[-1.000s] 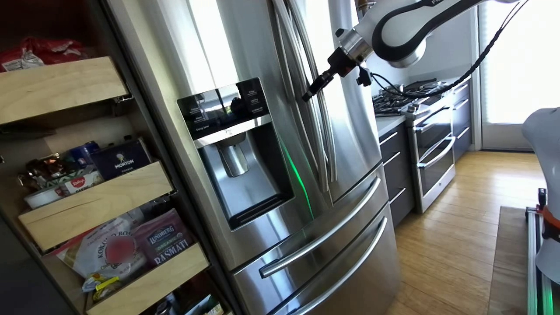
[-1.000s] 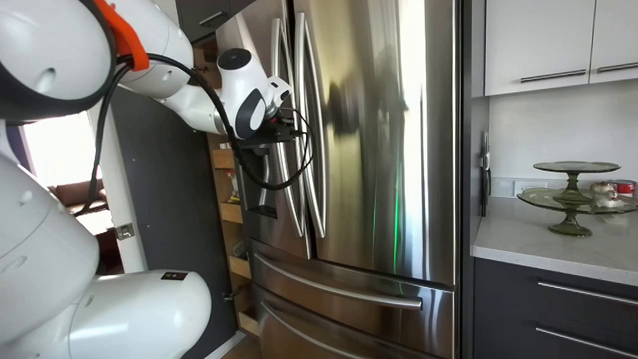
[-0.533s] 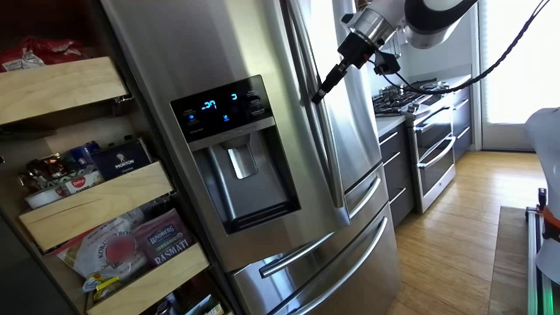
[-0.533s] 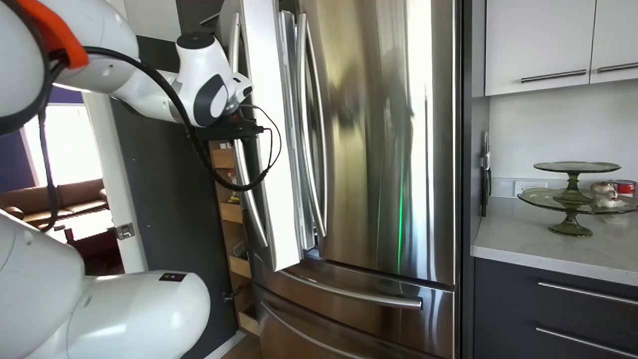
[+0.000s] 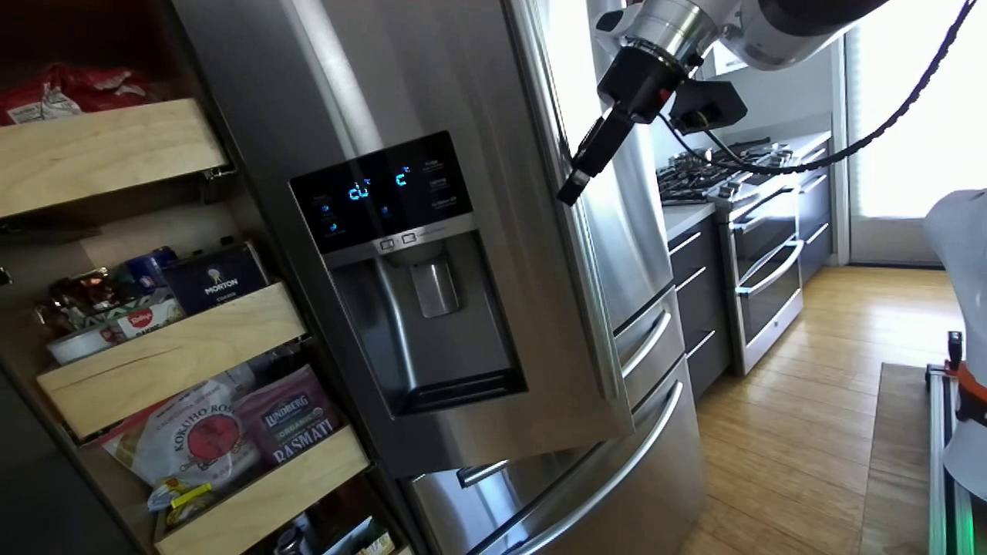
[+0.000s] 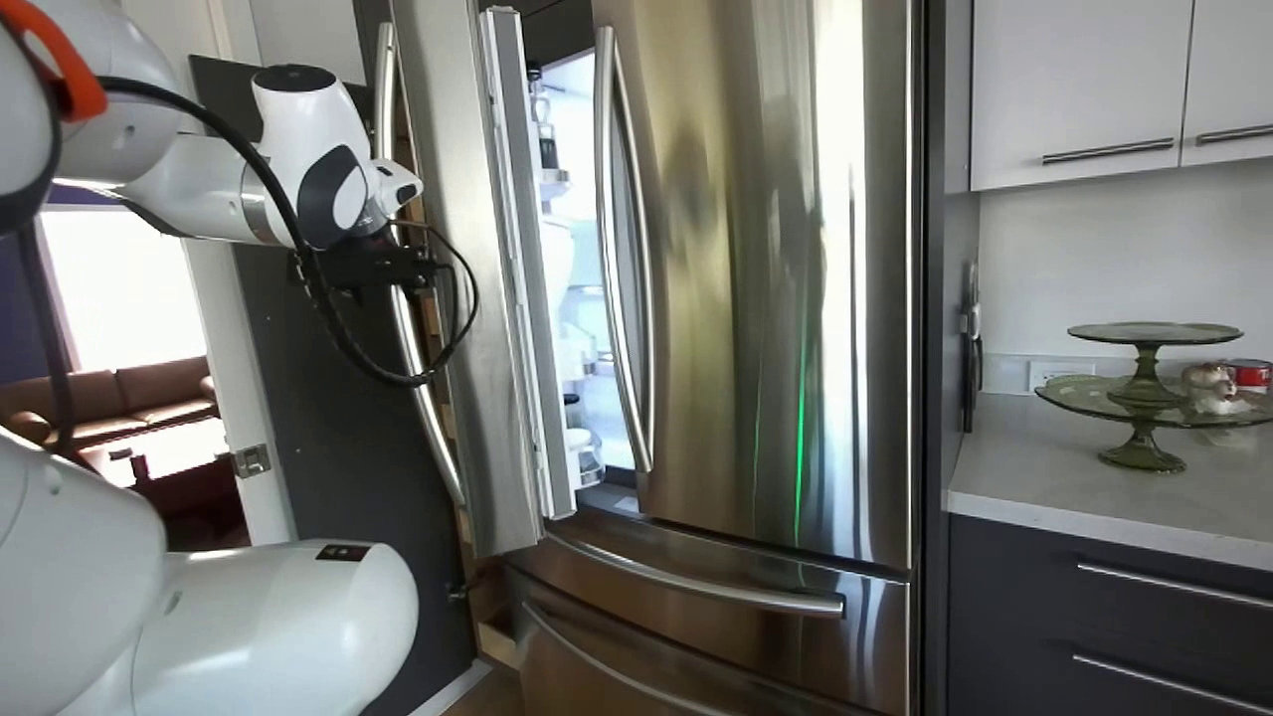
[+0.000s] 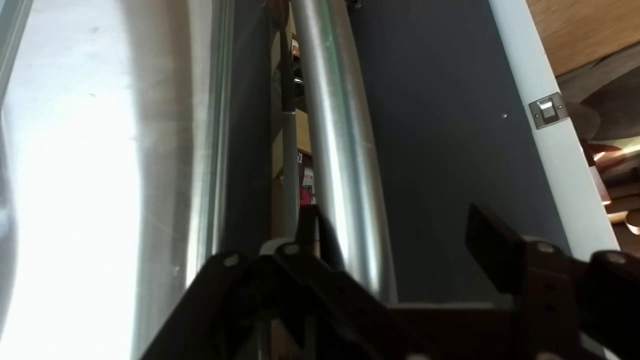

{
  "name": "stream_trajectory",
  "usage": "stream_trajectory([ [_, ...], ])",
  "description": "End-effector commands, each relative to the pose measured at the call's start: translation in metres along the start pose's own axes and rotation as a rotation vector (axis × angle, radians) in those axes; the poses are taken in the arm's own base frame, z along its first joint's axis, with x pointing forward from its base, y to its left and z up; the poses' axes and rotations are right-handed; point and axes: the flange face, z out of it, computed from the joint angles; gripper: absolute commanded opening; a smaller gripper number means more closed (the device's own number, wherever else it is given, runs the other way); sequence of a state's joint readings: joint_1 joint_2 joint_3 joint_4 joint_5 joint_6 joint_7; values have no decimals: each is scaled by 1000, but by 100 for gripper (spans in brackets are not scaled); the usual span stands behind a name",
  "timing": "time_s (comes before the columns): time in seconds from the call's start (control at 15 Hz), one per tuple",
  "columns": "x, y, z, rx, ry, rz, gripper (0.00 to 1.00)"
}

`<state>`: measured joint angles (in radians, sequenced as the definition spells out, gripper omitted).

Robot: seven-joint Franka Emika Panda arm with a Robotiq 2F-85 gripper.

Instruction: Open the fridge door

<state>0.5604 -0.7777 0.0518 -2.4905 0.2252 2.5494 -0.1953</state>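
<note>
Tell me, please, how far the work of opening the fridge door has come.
Done: the fridge door stands partly open, with the lit interior showing in an exterior view. In hand: the fingers stand apart, with the handle between them. Left: probably swinging the door wider, since only a narrow strip of interior shows there, then drawing clear of the handle.

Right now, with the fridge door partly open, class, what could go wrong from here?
The gripper stands open around the bar handle, so the handle might slip free under a pull. The fridge door could swing into the dark panel seen beyond the handle in the wrist view. The cable looping close by in an exterior view might snag.
</note>
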Motion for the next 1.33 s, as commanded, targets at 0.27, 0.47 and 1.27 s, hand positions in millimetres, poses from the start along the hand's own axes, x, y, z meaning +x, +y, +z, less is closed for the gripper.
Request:
stream_trajectory([
  [0.27,-2,-1,3,-130,-186,134,100],
  [0.47,6,-11,-3,-141,-191,148,100],
  [1.27,18,-5,-53,-304,-69,177,100],
])
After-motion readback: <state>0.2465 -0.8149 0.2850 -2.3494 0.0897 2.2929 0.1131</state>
